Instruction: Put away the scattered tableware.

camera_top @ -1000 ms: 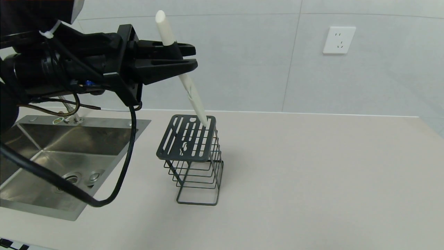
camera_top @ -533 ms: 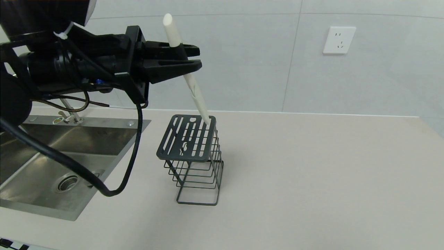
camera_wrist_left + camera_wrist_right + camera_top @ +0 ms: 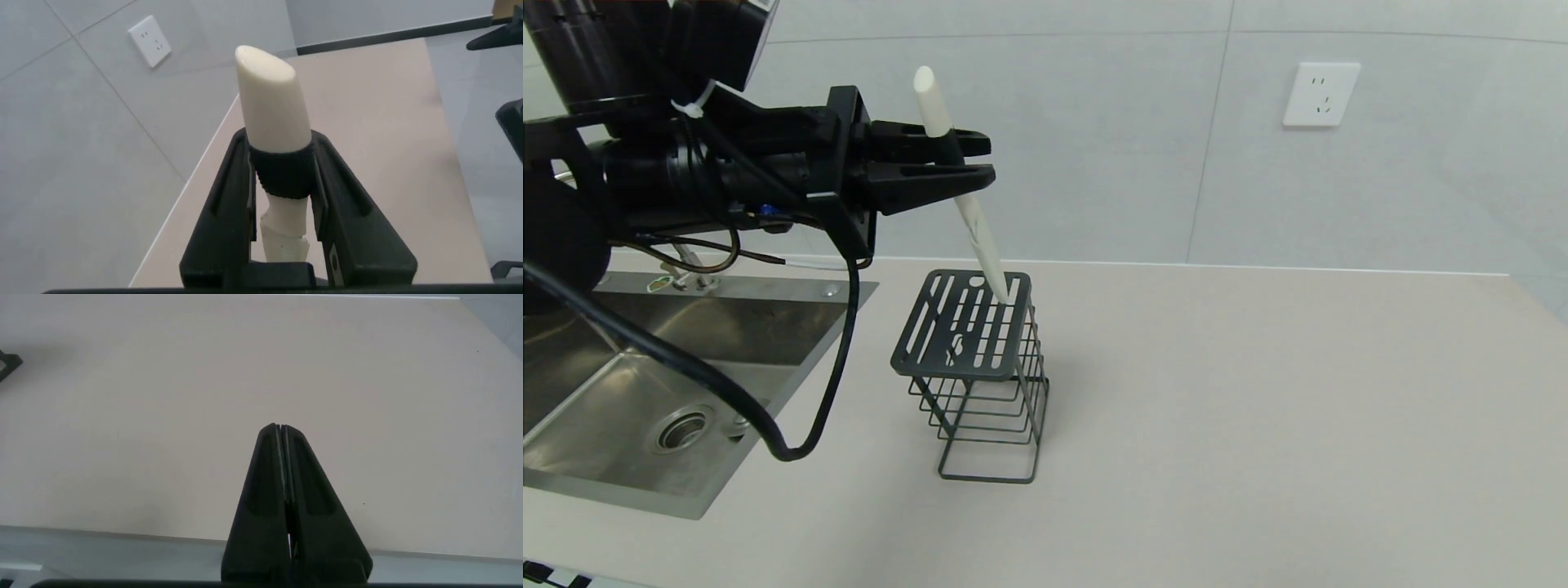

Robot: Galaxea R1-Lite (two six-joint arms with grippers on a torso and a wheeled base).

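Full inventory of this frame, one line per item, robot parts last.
utensil: 1, white, tilted, held in the left gripper, lower tip at the rack's slotted top
rack: 1, dark grey wire, standing on the counter beside the sink
sink: 1, steel, set in the counter's left end
tap base: 1, metal, behind the sink
counter: 1, beige
socket: 1, white, on the wall at right
wall: grey tiles, behind the counter
left gripper: black, shut on the utensil, above the rack
right gripper: black, shut, holding nothing, over bare counter
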